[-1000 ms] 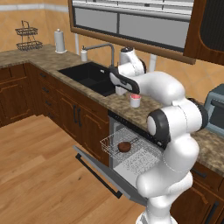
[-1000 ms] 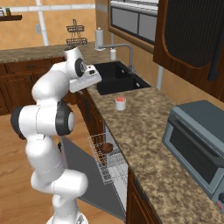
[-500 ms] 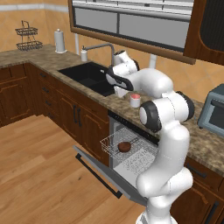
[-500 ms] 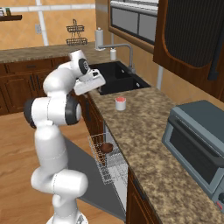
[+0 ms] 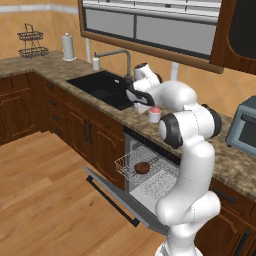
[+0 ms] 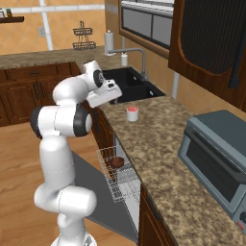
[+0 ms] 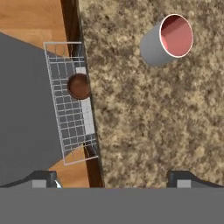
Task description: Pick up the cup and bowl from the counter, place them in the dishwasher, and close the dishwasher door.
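With its jaws wide and holding nothing, the claw (image 7: 111,177) hangs over the granite worktop (image 7: 144,122) near its front edge, the cup (image 7: 167,40) standing apart at one o'clock and the bowl (image 7: 79,86) in the pulled-out dishwasher rack (image 7: 70,118) at eleven o'clock.
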